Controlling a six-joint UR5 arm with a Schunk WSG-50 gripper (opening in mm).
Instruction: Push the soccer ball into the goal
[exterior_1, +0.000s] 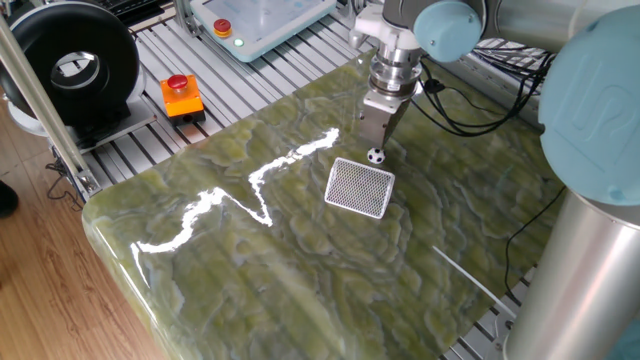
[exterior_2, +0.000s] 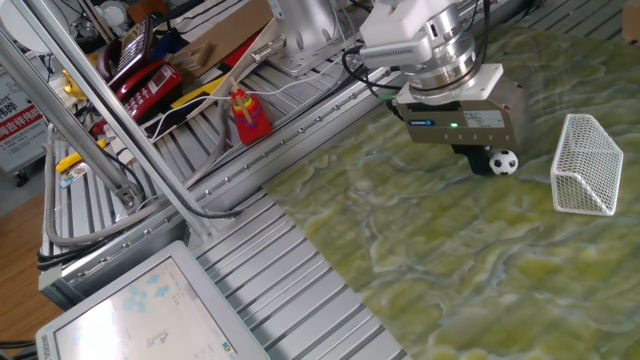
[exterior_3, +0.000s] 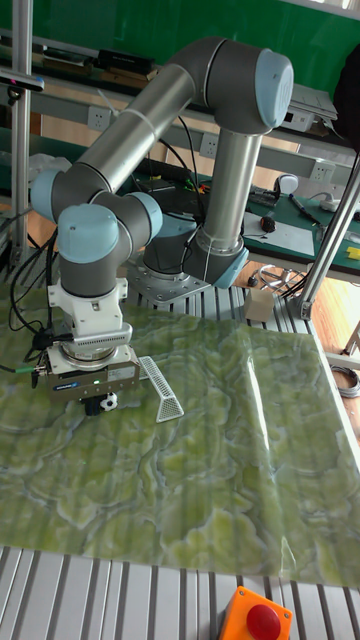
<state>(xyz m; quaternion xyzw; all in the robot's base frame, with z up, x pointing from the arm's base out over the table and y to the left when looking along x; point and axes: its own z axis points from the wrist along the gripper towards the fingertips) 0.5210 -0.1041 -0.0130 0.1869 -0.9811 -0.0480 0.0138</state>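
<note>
The soccer ball (exterior_2: 505, 161) sits on the green table (exterior_2: 420, 270) just beside the pincer (exterior_2: 482, 163), short of the goal (exterior_2: 585, 165). It looks light, hard and quick to roll — nudge it squarely from behind, no grasping. Pincer's opening: nearly closed.

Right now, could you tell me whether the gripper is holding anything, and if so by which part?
Nothing is held. The gripper stands low behind the soccer ball, which rests on the table beside its tip, short of the goal.
</note>
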